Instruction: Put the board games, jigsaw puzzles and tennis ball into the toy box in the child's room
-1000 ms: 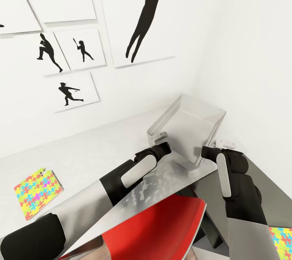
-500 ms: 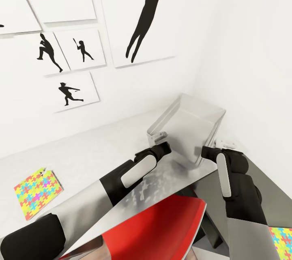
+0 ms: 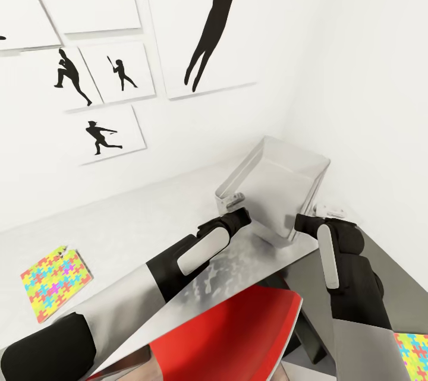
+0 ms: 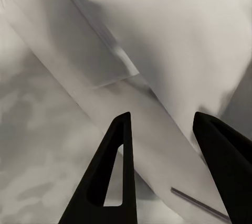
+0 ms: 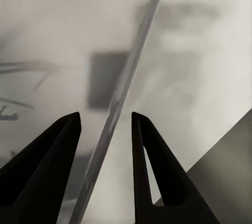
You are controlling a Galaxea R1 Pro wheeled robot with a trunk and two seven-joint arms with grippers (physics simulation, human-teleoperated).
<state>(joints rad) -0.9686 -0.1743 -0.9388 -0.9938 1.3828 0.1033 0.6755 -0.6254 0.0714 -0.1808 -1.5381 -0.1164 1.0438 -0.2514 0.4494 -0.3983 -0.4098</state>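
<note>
With both grippers, left (image 3: 242, 215) and right (image 3: 302, 223), pinching the tilted toy box's (image 3: 285, 185) walls, repositioning seems underway; next, set it flat.

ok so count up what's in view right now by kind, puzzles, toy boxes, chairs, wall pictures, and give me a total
Jigsaw puzzles: 2, one on the table, one at the lower right corner
Toy box: 1
Red chair: 1
Silhouette pictures on the wall: 6
Total: 10
</note>
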